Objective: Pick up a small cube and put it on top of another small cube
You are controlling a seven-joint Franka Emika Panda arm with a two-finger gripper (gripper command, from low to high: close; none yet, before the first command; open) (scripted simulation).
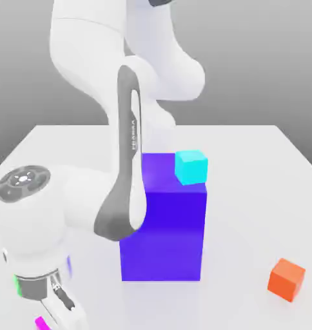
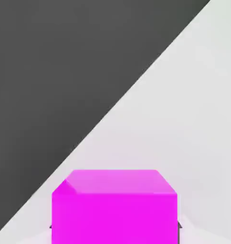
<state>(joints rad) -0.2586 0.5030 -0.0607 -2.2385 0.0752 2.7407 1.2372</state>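
Exterior view has my gripper (image 1: 55,316) above the near corner of the white table (image 1: 249,161), at the view's lower left, with a sliver of the small pink cube (image 1: 41,321) showing just beside the fingers. From the hand view the pink cube (image 2: 115,209) sits close under the camera with a dark finger edge at each lower side of it, so I read the jaws as closed narrow onto that cube. It looks to be held clear of the table at the corner, already lifted.

I judge the step in hand to be the carry, with the grasp made and the lift already begun. The cyan cube (image 1: 191,166) sits on top of the tall blue block (image 1: 164,225), well apart from my hand; the orange cube (image 1: 287,279) lies on the table toward the view's right. Either could serve as the base, and I can't say which is meant.

Next I need enough height to clear whichever cube I choose, then a careful move across, keeping the forearm away from the blue block, and a square, gentle set-down before letting go
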